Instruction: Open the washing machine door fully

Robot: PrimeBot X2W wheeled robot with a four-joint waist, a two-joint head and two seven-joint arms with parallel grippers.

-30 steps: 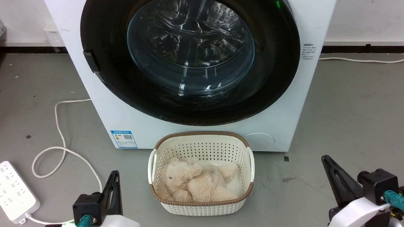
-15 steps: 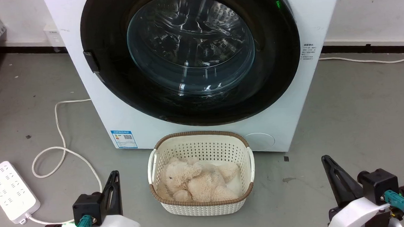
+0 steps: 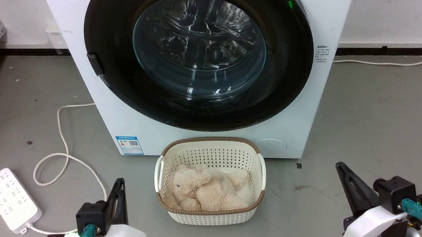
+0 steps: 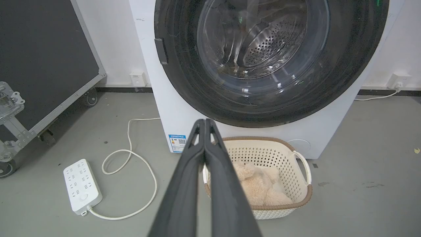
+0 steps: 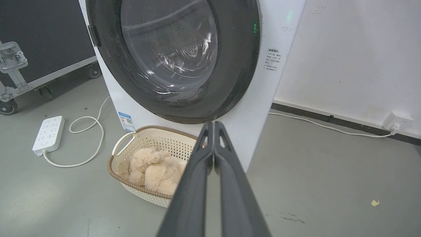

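Both long-fingered dark grippers are pressed together and hold nothing. In the head view the left gripper (image 3: 119,182) waits at 7 o'clock and the right gripper (image 3: 340,166) at 5 o'clock, both well apart from the large round glossy black washing machine door (image 3: 200,57) at 12 o'clock. The door lies flat in the front of the big white box-shaped washing machine (image 3: 296,128), and a cream perforated plastic basket (image 3: 208,138) stands at 6 o'clock.

Since one second ago nothing has moved, so I judge the opening is not yet begun.

In the left wrist view the left gripper (image 4: 204,121) points at the lower rim of the door (image 4: 263,105); a small black tab (image 4: 161,51) sits at its 9 o'clock.

In the right wrist view the right gripper (image 5: 213,124) is narrow too, and the door (image 5: 171,59) is at 11 o'clock.
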